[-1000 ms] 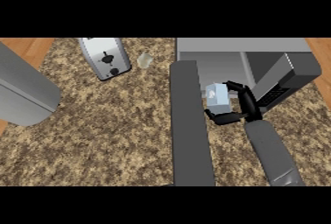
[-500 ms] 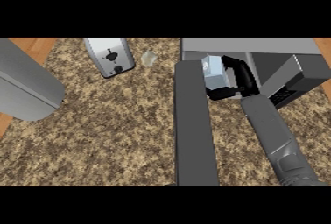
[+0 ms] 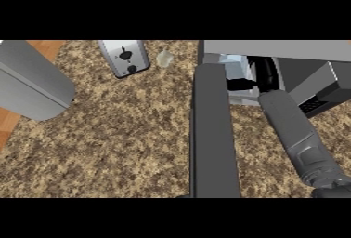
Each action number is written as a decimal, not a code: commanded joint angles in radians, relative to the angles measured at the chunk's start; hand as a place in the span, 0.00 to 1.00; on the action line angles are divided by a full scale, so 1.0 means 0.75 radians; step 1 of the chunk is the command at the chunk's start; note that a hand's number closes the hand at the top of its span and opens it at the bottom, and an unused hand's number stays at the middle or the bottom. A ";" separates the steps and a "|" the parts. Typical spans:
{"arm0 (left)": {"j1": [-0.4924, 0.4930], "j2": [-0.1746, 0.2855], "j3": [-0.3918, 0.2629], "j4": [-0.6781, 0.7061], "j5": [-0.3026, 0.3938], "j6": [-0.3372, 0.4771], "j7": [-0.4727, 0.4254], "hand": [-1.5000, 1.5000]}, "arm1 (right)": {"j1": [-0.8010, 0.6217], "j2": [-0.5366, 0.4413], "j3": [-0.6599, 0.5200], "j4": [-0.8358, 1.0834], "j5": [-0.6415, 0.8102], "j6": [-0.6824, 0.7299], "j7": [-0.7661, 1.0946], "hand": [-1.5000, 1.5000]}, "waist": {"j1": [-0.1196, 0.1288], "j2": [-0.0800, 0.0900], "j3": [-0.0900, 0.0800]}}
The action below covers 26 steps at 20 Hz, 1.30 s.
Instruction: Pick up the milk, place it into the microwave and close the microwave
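the tabletop (image 3: pixel 123 139) looks like polished stone, speckled brown, tan and black, grainy in pattern. beyond its left edge lies a wood strip (image 3: pixel 48 46), orange-brown and smooth. the toaster (image 3: pixel 123 56) has a pale metal shell with a soft sheen. the small jar (image 3: pixel 165 58) looks translucent, like glass. the microwave (image 3: pixel 274 46) is flat grey like painted metal; its door (image 3: pixel 214 135) is darker, matt and smooth. the right forearm (image 3: pixel 295 130) is smooth matt grey, plastic-like. the right hand (image 3: pixel 240 84) is matt black. the milk (image 3: pixel 233 62) shows pale and smooth.
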 commanded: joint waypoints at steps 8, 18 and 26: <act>-0.126 0.030 -0.004 0.078 -0.068 0.005 0.003 0.00 | -0.055 -0.020 -0.039 0.127 0.035 -0.314 -0.001 0.00 | 0.064 0.030 0.001; -0.191 0.075 -0.022 0.060 -0.100 -0.016 0.038 0.00 | -0.064 0.006 -0.067 0.190 0.002 -0.126 -0.086 0.00 | 0.050 0.021 0.004; -0.197 0.001 -0.132 0.054 -0.163 -0.017 0.047 0.00 | -0.071 0.019 -0.140 0.187 -0.085 0.098 -0.195 0.00 | 0.012 0.000 0.002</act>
